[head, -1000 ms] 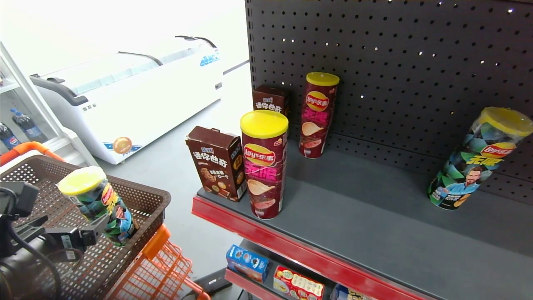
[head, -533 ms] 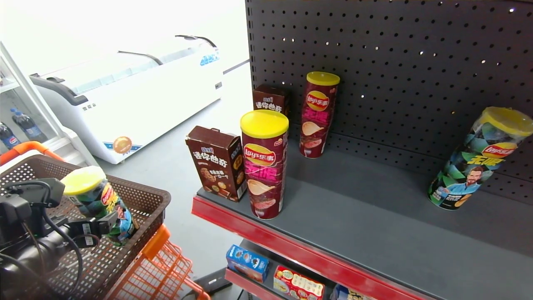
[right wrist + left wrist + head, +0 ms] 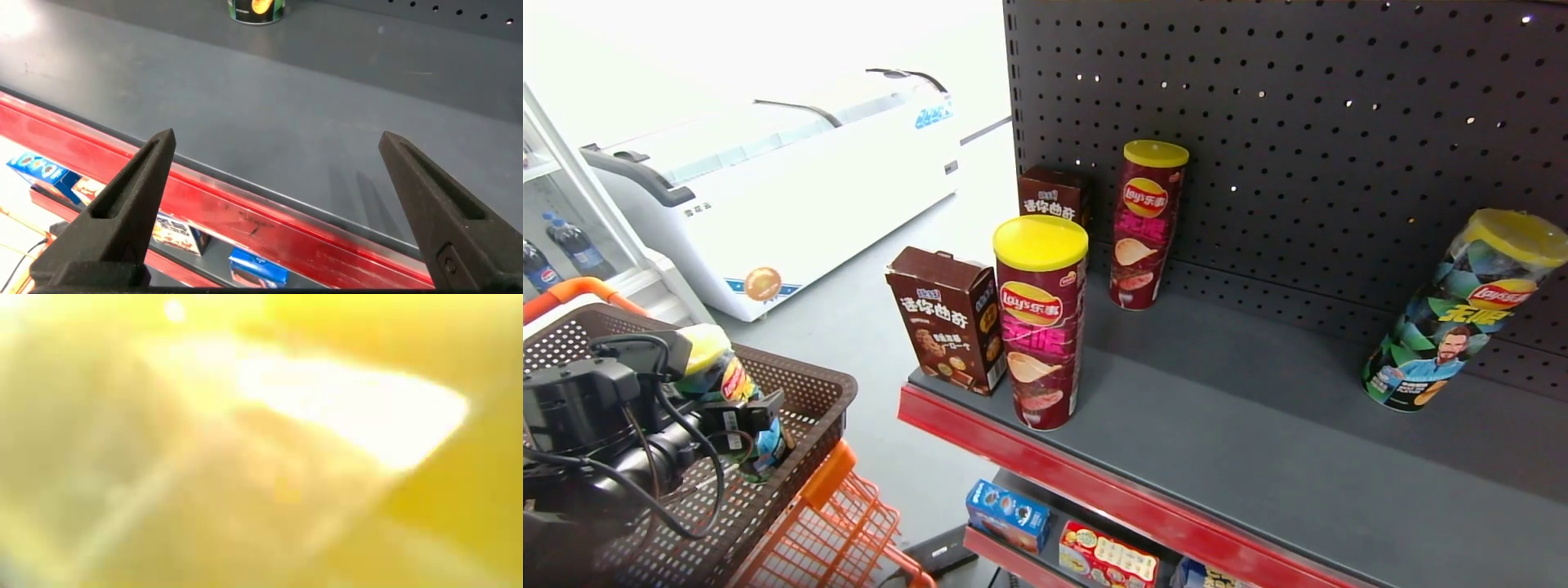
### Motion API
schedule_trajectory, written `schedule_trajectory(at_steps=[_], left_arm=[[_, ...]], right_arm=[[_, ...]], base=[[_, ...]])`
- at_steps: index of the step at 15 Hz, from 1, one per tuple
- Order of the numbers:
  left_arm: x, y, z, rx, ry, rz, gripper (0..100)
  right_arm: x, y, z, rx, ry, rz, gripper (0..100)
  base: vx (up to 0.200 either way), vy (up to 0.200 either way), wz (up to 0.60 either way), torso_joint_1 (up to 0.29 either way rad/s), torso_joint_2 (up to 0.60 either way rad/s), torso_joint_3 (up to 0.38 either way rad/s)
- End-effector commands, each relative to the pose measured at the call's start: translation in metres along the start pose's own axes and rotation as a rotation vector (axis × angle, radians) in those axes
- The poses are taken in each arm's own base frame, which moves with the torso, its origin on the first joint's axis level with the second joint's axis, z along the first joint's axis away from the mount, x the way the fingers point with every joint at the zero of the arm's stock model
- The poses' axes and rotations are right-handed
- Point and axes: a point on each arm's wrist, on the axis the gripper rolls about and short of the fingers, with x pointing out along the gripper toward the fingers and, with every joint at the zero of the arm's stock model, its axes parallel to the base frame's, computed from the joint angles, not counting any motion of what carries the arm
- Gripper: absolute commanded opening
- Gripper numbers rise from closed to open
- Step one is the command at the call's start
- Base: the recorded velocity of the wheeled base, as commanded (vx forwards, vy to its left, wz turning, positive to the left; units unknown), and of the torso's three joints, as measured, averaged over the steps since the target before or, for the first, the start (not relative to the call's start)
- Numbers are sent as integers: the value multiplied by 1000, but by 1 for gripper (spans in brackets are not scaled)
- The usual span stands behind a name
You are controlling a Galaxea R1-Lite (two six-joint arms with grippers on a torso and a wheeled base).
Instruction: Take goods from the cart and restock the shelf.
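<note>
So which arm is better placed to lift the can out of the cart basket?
Left. The left pincer is at the yellow-lidded can in the brown basket, while the right pincer hangs open over the shelf, well apart from it.

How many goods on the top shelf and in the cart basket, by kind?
Maroon chip cans: 2
Teal chip cans: 2
Brown cookie boxes: 2
Total: 6

The cart basket [image 3: 810,385] is brown mesh; its can [image 3: 727,376] yellow-lidded, teal-patterned; the shelf [image 3: 1217,408] grey, red-edged; the front-edge can [image 3: 1041,327] maroon.
</note>
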Motion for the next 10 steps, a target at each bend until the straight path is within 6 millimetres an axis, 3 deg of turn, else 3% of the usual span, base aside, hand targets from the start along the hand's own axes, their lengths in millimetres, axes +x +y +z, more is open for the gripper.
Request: schedule_trajectory(at_steps=[1,7,8,10], left_arm=[[9,-2,-6,2,13,-6,100],[24,-1,4,-8,-72,2,100],[24,-1,4,-13,-74,2,0],[25,-2,8,-15,-89,-2,0]], right_arm=[[0,0,0,-1,1,2,100],[0,0,0,-1,1,0,100],[0,0,0,-1,1,0,100],[0,0,0,-1,1,0,100]], base=[[0,0,0,0,0,0],[0,0,0,0,0,0],[0,0,0,0,0,0],[0,0,0,0,0,0]])
